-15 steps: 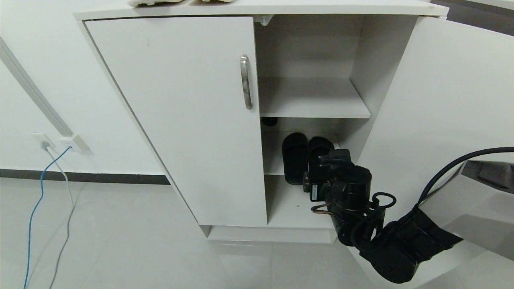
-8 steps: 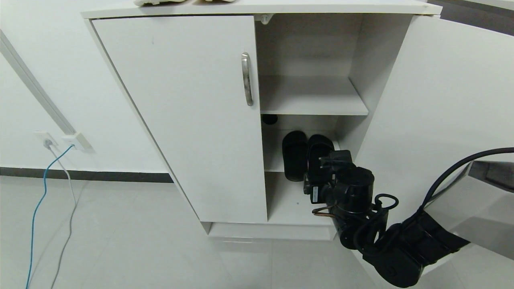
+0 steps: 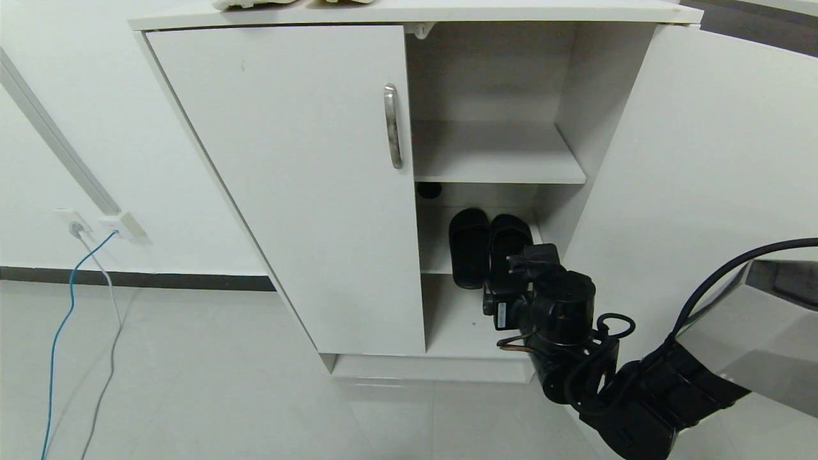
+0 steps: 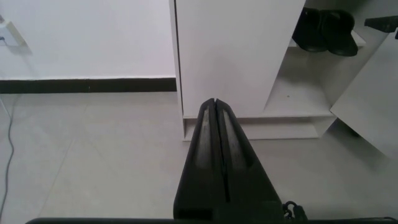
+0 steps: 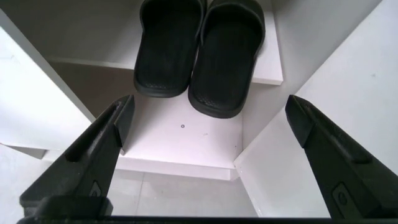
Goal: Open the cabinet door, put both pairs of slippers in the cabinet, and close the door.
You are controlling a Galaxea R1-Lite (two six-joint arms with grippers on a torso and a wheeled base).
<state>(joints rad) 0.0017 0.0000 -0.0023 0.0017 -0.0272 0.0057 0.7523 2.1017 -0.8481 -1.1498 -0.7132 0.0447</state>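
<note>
Right gripper point(image 5: 209, 107), fingers spread and empty, faces the black slippers point(image 5: 168, 50), which lie on the middle shelf point(image 5: 267, 78), heels overhanging. I should back straight out, clear of the open door point(image 3: 703, 160). Pale slippers point(image 3: 255, 3) sit on the cabinet top point(image 3: 511, 11). Below is a tiled floor point(image 3: 192, 396), with cables point(image 3: 57, 332) by the wall.

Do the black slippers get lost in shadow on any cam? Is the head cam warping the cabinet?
Head view: the black slippers sit on a shaded shelf and read as flat dark shapes. The cabinet splays wider toward the top, probably from a wide lens plus the downward tilt. Right wrist view: better lit, straps and toe outlines show. Left wrist view: even floor light, slippers dim.
</note>
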